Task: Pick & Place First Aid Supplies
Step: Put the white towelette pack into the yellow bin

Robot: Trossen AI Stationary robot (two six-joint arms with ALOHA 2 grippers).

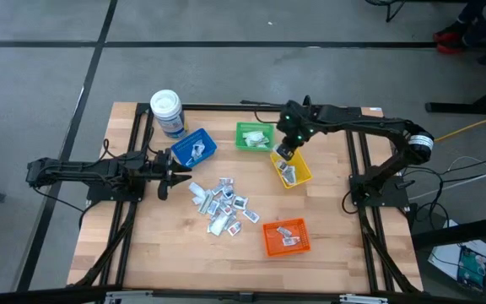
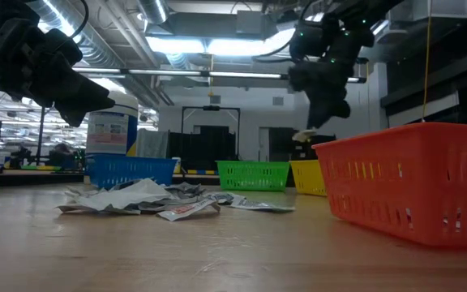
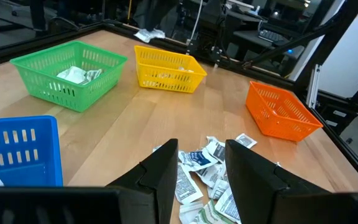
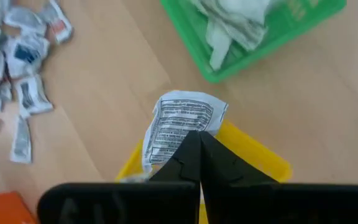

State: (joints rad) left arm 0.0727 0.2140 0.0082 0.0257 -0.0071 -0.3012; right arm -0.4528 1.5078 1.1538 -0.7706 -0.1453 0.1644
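Sorting partly done, by my reading: all four mesh bins already hold packets, yet a sizeable heap of first aid packets remains loose on the desk between the two arms. Right fingers pinched fully together on a crinkled white packet with fine printed text; it sticks out beyond the fingertips, hanging just above the far rim of the yellow bin, so this one looks close to delivery. Green bin lies just past the fingers and holds crumpled white wrappers; orange bin and blue bin each hold a few. Left fingers stand parted and hold nothing, the heap just ahead of them. Bins are slotted rigid plastic, rectangular; packets flat, thin, paper or foil, creased. Desk is pale planked wood. A white-lidded round jar stands behind the blue bin.
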